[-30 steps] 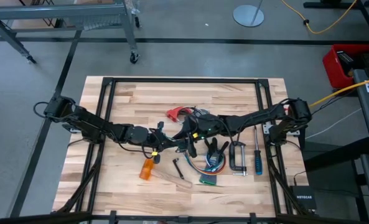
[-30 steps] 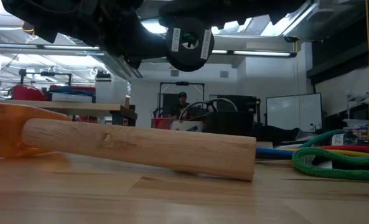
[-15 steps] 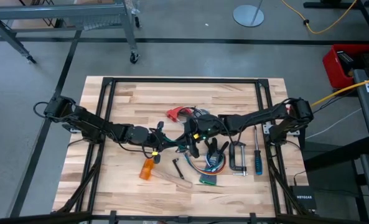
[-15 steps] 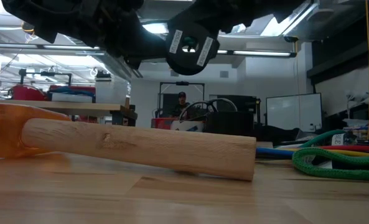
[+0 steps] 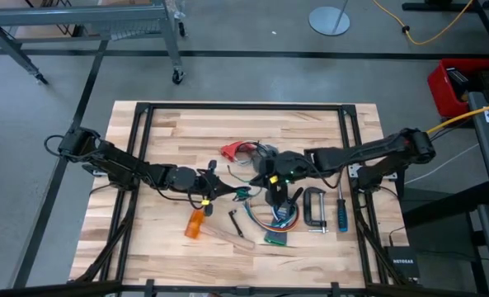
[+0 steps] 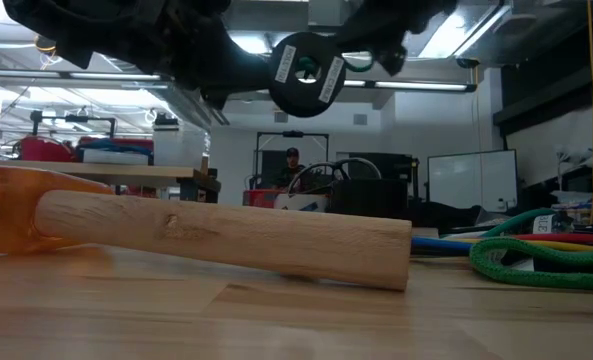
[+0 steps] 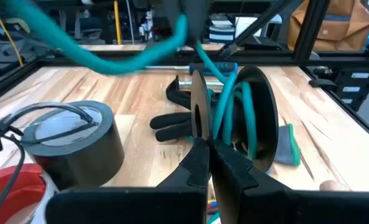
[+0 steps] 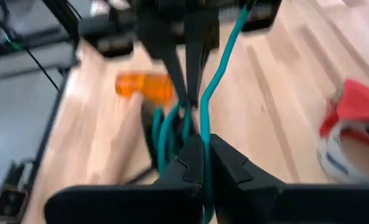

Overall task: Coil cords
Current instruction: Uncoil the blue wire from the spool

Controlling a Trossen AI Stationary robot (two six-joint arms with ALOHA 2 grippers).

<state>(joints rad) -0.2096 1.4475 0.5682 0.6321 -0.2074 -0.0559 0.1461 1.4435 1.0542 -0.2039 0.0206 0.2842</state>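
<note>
Left gripper (image 7: 208,149) clamps a flat black round spool (image 7: 259,118) wound with thin teal cord (image 7: 231,112) above mid-table; right gripper (image 8: 200,158) is closed on the cord's free run. Risk: excess tension could drag cord off the spool or slip it from the fingers.

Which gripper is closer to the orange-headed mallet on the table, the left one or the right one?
The left. The left gripper is just above and right of the mallet in the high view, while the right gripper is farther right, left of the black clamp.
</note>
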